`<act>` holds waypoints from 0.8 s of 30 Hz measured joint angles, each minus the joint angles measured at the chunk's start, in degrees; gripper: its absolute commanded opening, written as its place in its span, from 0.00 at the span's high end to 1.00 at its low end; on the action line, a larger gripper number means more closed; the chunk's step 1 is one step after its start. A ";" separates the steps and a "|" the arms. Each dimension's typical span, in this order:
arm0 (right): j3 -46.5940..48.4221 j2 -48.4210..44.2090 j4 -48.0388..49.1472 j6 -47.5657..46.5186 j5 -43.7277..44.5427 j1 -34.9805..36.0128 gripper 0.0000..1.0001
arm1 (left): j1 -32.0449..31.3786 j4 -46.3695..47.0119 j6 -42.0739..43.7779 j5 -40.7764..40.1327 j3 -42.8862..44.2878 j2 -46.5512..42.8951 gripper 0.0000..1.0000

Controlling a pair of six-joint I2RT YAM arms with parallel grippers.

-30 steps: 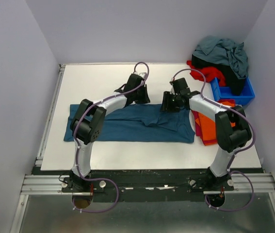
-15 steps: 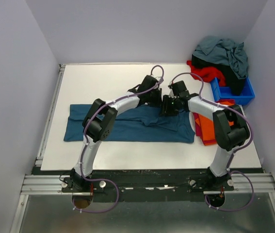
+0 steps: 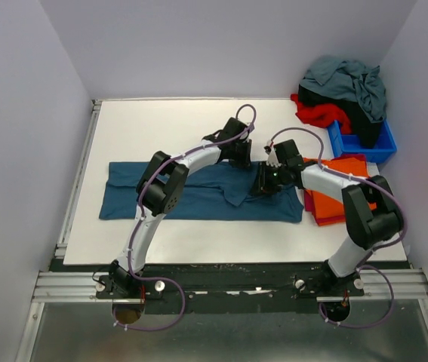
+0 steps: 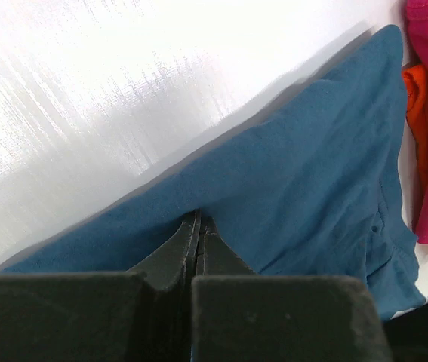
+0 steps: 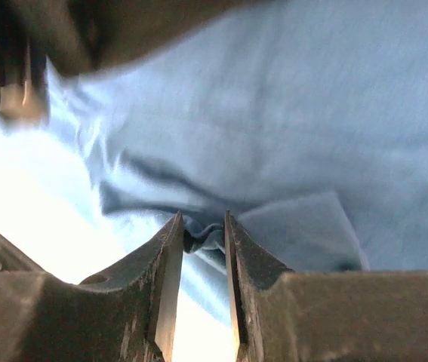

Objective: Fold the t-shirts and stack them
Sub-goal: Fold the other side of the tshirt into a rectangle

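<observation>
The left gripper [image 4: 198, 230] is pressed together on the far edge of the teal-blue t-shirt [image 3: 183, 197], where a ridge of cloth is raised. Just beside it, a small bunched fold of the same shirt is between the partly open jaws of the right gripper [image 5: 200, 235]. The shirt is spread along the middle of the worktop [image 3: 161, 121]. A folded orange stack [image 3: 349, 167] is laid at its right end, and a heap of t-shirts [image 3: 346, 87] is piled over the blue bin [image 3: 383, 147].
</observation>
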 measured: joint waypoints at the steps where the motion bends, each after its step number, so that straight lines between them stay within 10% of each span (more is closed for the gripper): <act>1: -1.86 -1.79 0.50 0.17 -0.92 0.00 0.64 | 0.00 -0.20 0.02 0.00 0.33 0.20 1.00; 12: -14.51 -21.70 -2.16 1.86 -1.42 -0.26 0.71 | 0.00 -1.09 0.35 -0.02 1.51 0.72 1.00; 24: -3.39 -8.28 -0.17 4.22 7.80 -5.35 0.70 | 0.00 -1.07 0.37 -0.04 1.51 0.72 1.00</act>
